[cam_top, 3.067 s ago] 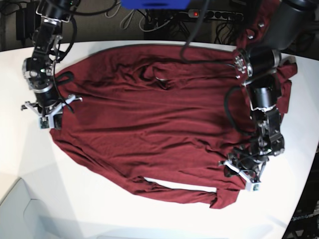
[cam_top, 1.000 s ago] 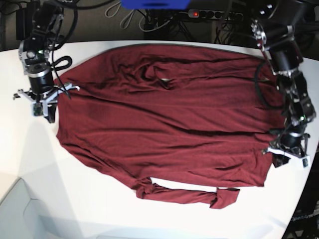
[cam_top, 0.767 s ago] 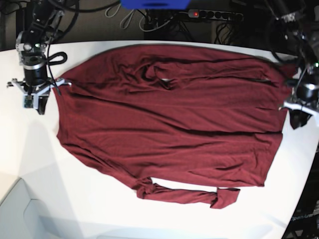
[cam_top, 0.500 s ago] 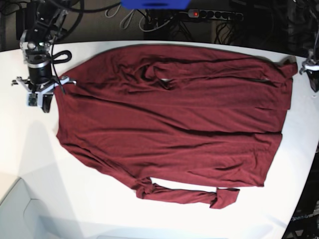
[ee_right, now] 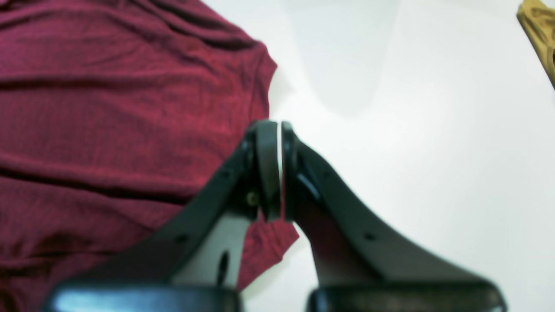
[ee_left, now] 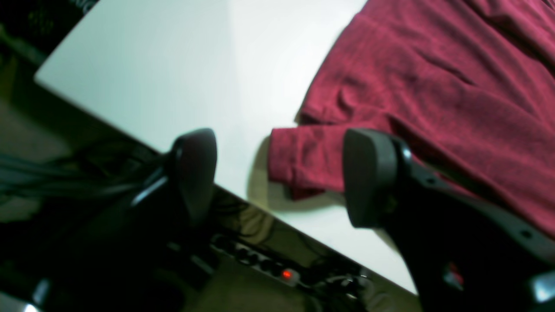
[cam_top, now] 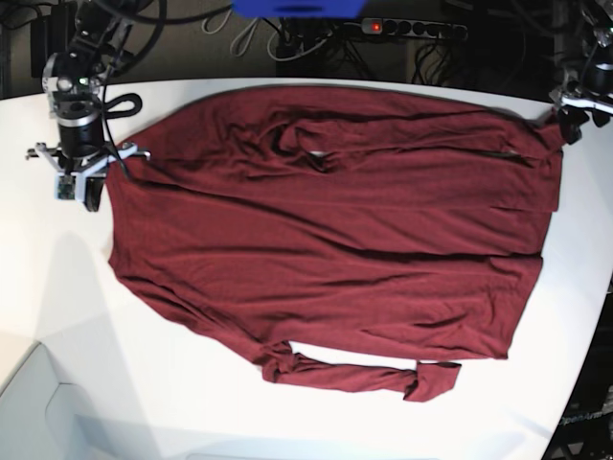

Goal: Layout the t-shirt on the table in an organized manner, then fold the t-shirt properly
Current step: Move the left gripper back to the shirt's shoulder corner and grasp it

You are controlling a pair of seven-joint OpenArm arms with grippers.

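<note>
The table (cam_top: 316, 422) is a wide white top, and the t-shirt (cam_top: 326, 230) lies spread flat over most of it, well inside the edges on the near side. In the base view its long axis runs across the picture: the hem sits at the picture's right, the shoulders toward the left, and one long sleeve (cam_top: 359, 376) is folded back along the near edge.

The left gripper (cam_top: 580, 107) hangs over the far corner of the hem, at the table's back edge. In its wrist view the jaws stand spread, with a small folded tab of cloth (ee_left: 299, 162) lying on the table between them, apparently not held. The right gripper (cam_top: 81, 177) sits just off the shoulder end; its jaws are pressed together with nothing between them, and the shirt's edge lies just beside them.

Each arm is thus nearest its own end, so I judge the next fold will start from whichever end is pinched first.

No brand, label or print can be read on the shirt.
</note>
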